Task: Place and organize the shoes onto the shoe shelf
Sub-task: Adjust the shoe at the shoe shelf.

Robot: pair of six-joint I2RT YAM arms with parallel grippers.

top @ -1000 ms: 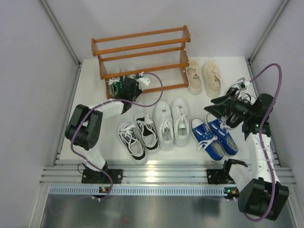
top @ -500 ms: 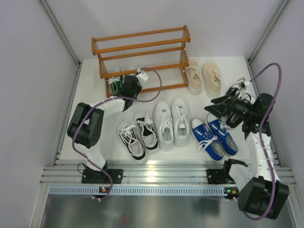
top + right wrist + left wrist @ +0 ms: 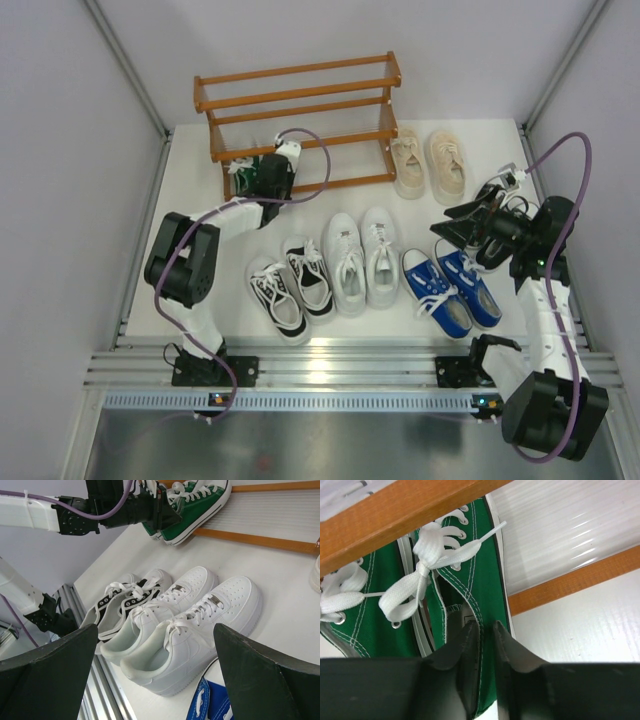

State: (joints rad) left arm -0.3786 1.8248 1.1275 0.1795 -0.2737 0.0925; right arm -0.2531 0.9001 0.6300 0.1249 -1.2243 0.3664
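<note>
Close to us, the black-and-white shoes (image 3: 290, 285), the white shoes (image 3: 362, 258) and the blue shoes (image 3: 452, 288) sit on the table (image 3: 480, 140), not yet put away. Our right gripper (image 3: 447, 222) hangs over the blue shoes with its fingers wide apart and holds nothing. Farther off, the beige shoes (image 3: 428, 162) wait just beside the shelf (image 3: 300, 95). Our left gripper (image 3: 484, 627) is opening at the heel end of one of the green shoes (image 3: 480, 580), down at the bottom left of the shelf. We think we have only just begun: one pair is going in, and five are left.
</note>
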